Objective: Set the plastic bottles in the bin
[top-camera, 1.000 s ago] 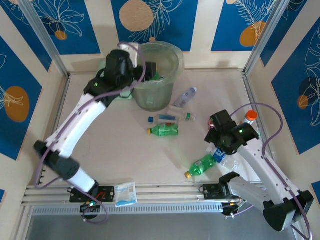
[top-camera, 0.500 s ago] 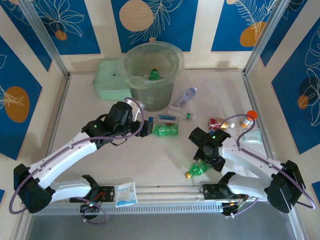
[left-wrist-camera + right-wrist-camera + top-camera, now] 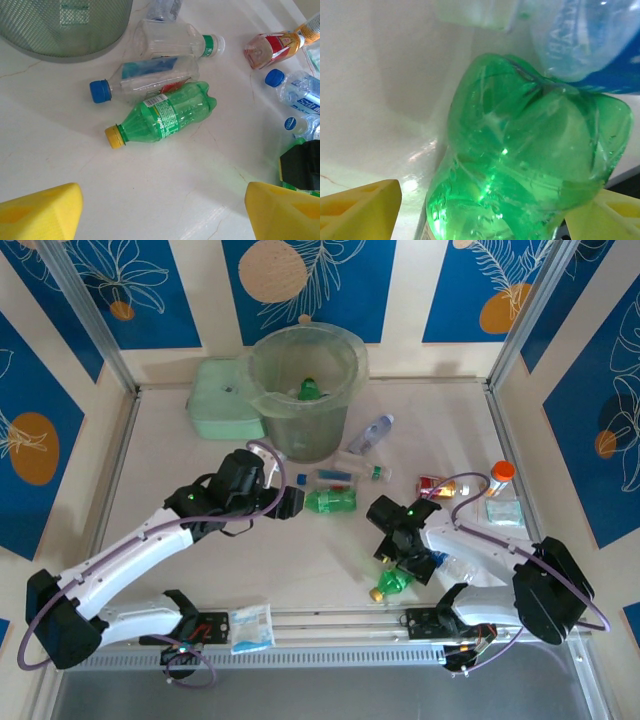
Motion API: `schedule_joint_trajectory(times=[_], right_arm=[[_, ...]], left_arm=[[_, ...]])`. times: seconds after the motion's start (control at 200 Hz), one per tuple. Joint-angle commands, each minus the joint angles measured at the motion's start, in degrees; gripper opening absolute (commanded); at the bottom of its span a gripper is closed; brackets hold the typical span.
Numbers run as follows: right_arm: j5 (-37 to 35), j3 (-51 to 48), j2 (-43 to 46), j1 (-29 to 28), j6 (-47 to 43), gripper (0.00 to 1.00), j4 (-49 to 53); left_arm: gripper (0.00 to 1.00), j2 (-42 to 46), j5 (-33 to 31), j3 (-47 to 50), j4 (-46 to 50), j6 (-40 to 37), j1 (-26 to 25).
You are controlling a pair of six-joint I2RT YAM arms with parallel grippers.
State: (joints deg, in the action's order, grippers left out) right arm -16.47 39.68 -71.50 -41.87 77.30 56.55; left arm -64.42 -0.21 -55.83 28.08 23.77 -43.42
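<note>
The bin [image 3: 305,390] stands at the back with a green bottle [image 3: 310,390] inside. My left gripper [image 3: 290,502] hovers open just left of a green bottle with a yellow cap [image 3: 330,500]; in the left wrist view that bottle [image 3: 165,117] lies ahead of my left gripper [image 3: 162,215], nothing between the yellow fingers [image 3: 40,212]. A clear blue-capped bottle [image 3: 145,80] lies behind it. My right gripper [image 3: 403,562] is down over another green bottle [image 3: 393,580]. Its jaws straddle this bottle [image 3: 520,165], open, with a gap at the left finger [image 3: 360,210].
A mint-green box [image 3: 222,412] sits left of the bin. More bottles lie mid-table [image 3: 370,432] and at the right, among them a red-labelled one [image 3: 435,484], a white one with an orange cap [image 3: 497,480] and blue-labelled ones [image 3: 300,92]. A packet [image 3: 252,627] lies on the front rail.
The left arm swung from the bin rim down to hover above the table beside the middle green bottle. The right arm moved left onto the near green bottle, its jaws widening.
</note>
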Motion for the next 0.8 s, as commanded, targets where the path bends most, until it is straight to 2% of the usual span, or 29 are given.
schedule_joint_trajectory(times=[0.0, 0.12, 0.235, 0.45, 0.635, 0.795], right_arm=[[2.5, -0.5, -1.5, 1.1, -2.4, 0.83, -3.5], [4.2, 0.3, -4.2, 1.1, -5.1, 0.80, -6.8], [3.0, 2.6, -8.0, -0.5, -5.6, 0.76, -6.1], [2.3, 3.1, -8.8, -1.1, -6.1, 0.66, -6.2], [-0.3, 4.2, -6.7, -1.7, -6.3, 0.59, -3.5], [-3.6, 6.3, 0.9, -2.4, -8.2, 0.59, -0.8]], left_arm=[[0.84, 1.3, 0.2, 1.0, 0.3, 1.2, -0.4], [0.84, 1.4, 0.2, 1.5, 0.3, 2.0, -0.4], [0.83, 1.6, 0.2, 1.7, 0.5, 2.6, -0.4], [0.82, 2.0, -1.3, 1.8, 1.0, 3.3, -0.4], [0.81, 1.9, -2.0, 1.9, 1.5, 3.9, -0.4], [0.81, 2.1, -2.8, 1.7, 2.1, 4.2, -0.4]])
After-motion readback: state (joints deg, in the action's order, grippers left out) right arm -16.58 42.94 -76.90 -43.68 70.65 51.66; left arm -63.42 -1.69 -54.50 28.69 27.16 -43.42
